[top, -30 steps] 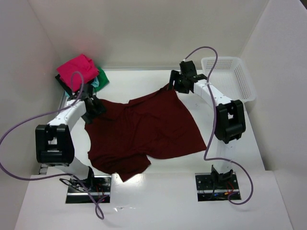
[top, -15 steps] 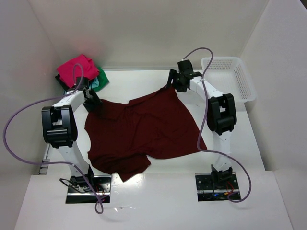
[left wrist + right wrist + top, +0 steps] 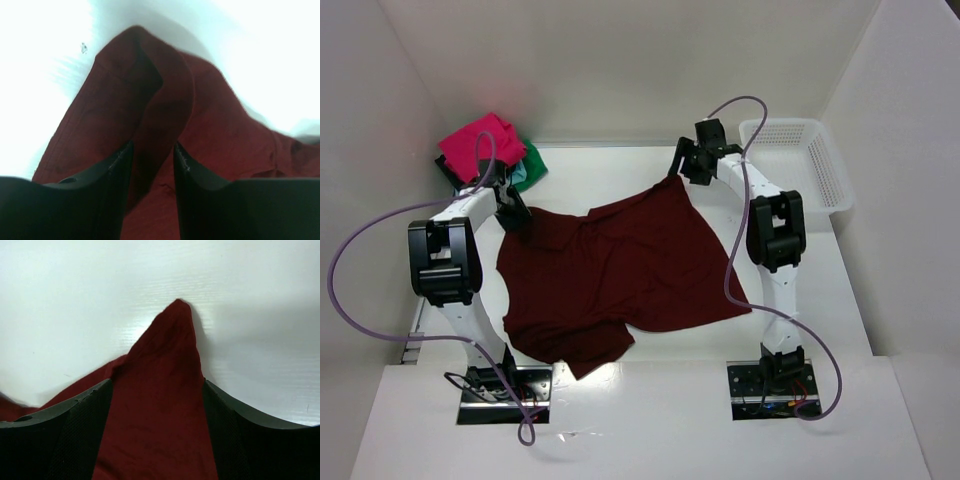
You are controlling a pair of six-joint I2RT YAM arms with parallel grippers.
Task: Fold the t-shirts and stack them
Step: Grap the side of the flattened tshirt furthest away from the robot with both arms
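The large maroon t-shirt (image 3: 620, 270) lies spread across the middle of the table. My left gripper (image 3: 513, 213) is at its far-left corner. In the left wrist view a raised fold of the maroon shirt (image 3: 155, 120) runs between the narrow-set fingers (image 3: 117, 175). My right gripper (image 3: 681, 172) is at the far-right corner, which is drawn up to a point. In the right wrist view the maroon cloth (image 3: 160, 405) fills the whole gap between the fingers (image 3: 85, 420). The folded pink shirt (image 3: 478, 143) tops a stack with green (image 3: 533, 162), light blue (image 3: 520, 174) and black (image 3: 450, 172) ones at the far left.
A white mesh basket (image 3: 800, 160) stands at the far right by the wall. White walls close in the table at the back and both sides. Both arms reach far forward, with their purple cables looping beside them.
Both arms have stretched further out, their elbows lowering, and the grippers have shifted slightly away toward the back. The shirt's outline is nearly the same.
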